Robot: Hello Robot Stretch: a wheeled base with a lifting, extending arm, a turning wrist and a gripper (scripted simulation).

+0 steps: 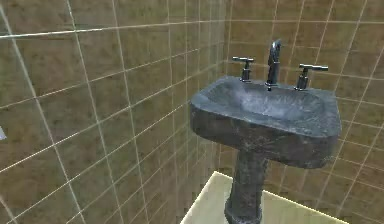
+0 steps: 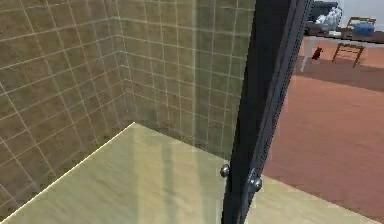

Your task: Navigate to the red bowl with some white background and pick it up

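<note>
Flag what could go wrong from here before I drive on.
Driving ahead likely hits the pedestal sink in this tiled corner, a dead end. Turning could clip the dark door and its knob, close on the arm side. The search probably has to head past it onto the red-brown floor.

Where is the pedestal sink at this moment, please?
The dark pedestal sink stands in the forward view's right half, in the corner of brown tiled walls, with its faucet at the back rim.
</note>
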